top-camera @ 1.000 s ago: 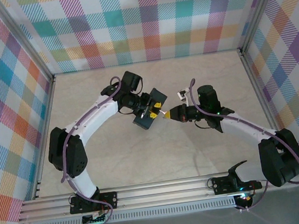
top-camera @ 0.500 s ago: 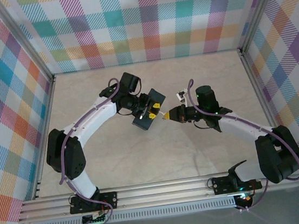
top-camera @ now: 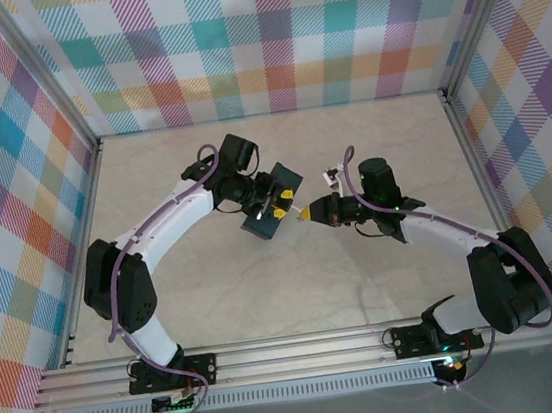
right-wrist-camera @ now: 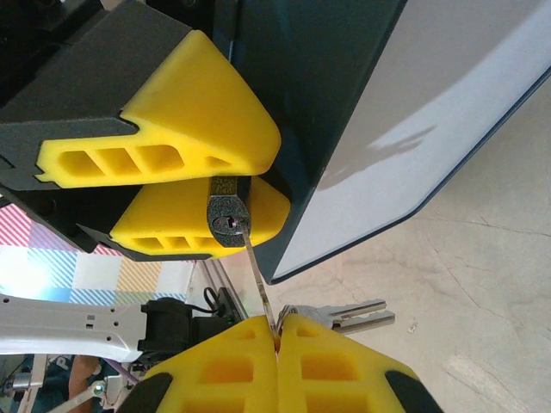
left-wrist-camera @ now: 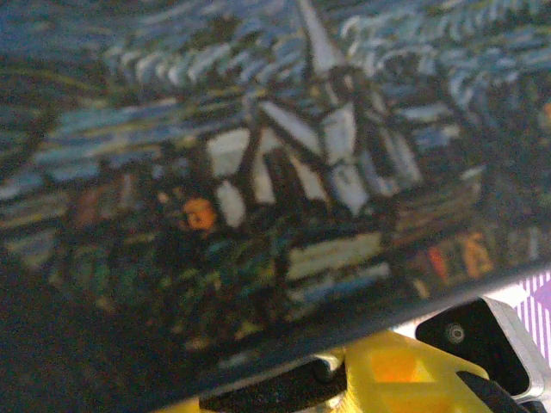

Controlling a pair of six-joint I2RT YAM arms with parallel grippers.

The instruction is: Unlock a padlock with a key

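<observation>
The small dark grey padlock (right-wrist-camera: 228, 215) is pinched between the yellow fingers (right-wrist-camera: 198, 112) of my left gripper (right-wrist-camera: 225, 182), keyhole facing the right wrist camera. The thin silver key (right-wrist-camera: 258, 280) runs from that keyhole, its tip in the slot, down to my right gripper (right-wrist-camera: 277, 331), which is shut on its head. Two spare keys (right-wrist-camera: 362, 314) hang from the ring beside it. In the top view my left gripper (top-camera: 281, 204) and right gripper (top-camera: 306, 214) meet tip to tip at mid-table. The padlock's shackle is hidden.
A dark tin painted with blue-and-yellow swirls (left-wrist-camera: 258, 172) hangs right against the left gripper, its pale underside (right-wrist-camera: 413, 112) facing the right wrist camera. The tin (top-camera: 269, 217) is lifted over the beige table (top-camera: 349, 147). Aluminium rails (top-camera: 305, 356) run along the near edge.
Both grippers, with the tin and key between them, have drifted slightly to the left. Neither grip has changed.
</observation>
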